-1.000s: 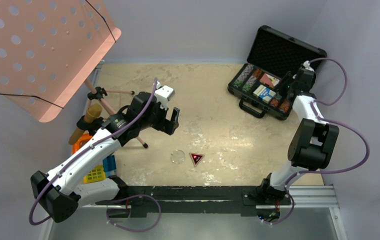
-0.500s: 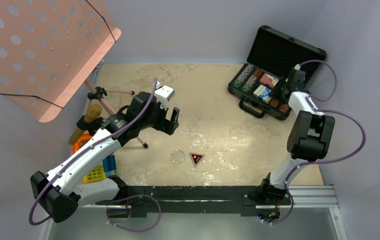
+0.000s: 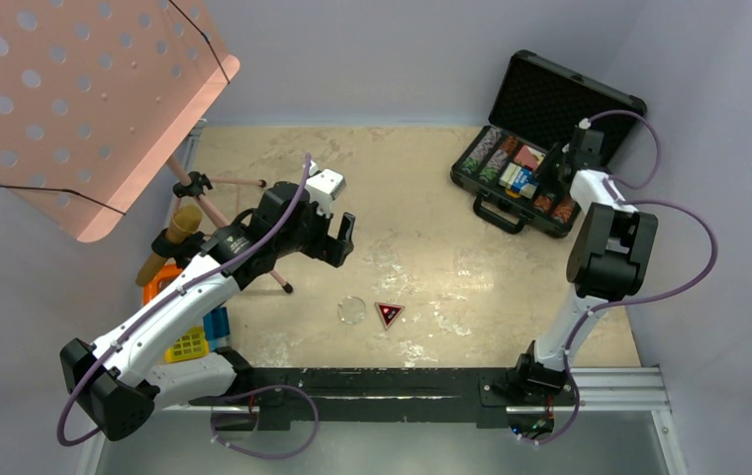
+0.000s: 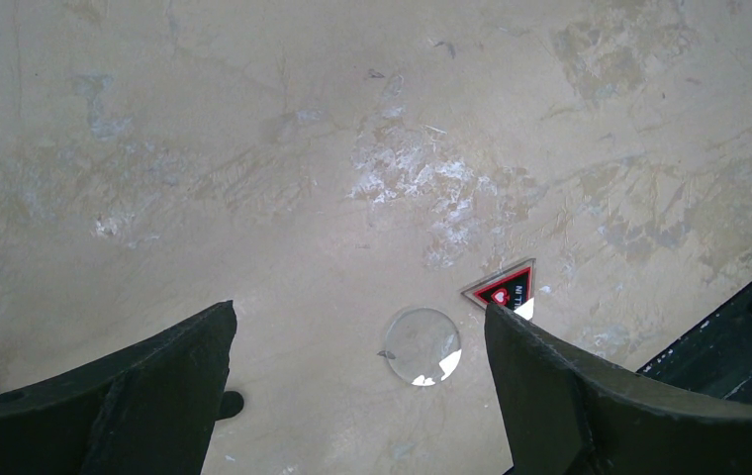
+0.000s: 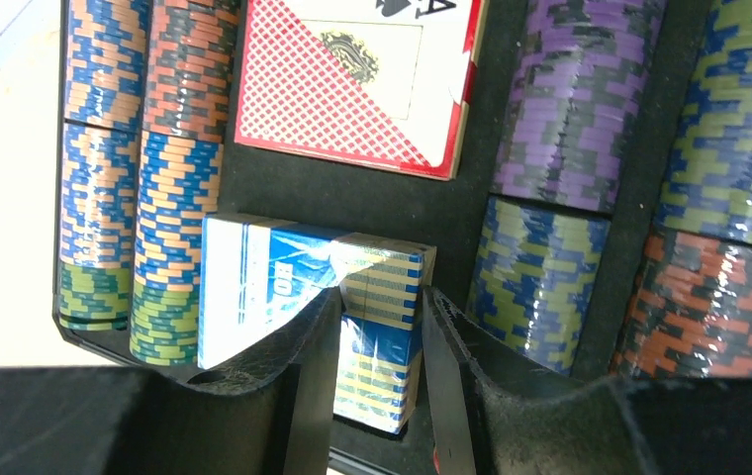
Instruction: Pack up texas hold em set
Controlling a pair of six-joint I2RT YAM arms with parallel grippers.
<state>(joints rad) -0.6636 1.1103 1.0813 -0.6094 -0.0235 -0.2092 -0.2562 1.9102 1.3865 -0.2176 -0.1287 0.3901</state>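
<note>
The black briefcase (image 3: 556, 100) stands open at the back right, with rows of coloured chips (image 5: 570, 89) and a red card deck (image 5: 352, 79) in its foam. My right gripper (image 3: 553, 168) reaches into the case, and its jaws (image 5: 380, 297) are shut on the end of the blue and white card deck (image 5: 283, 287), which stands tilted in a slot (image 3: 517, 178). My left gripper (image 3: 337, 237) hangs open and empty above the table (image 4: 357, 307). A clear round button (image 4: 423, 345) and the dark triangular marker (image 4: 504, 289) lie below it (image 3: 352, 310) (image 3: 389, 314).
The pink perforated music stand (image 3: 75, 99) fills the back left, with its tripod legs (image 3: 224, 198) on the table. Yellow and blue crates (image 3: 189, 336) sit at the left edge. A black rail (image 3: 372, 381) runs along the near edge.
My right gripper has moved down and left, further over the case, and the blue deck has shifted with it. The left arm has not moved.
</note>
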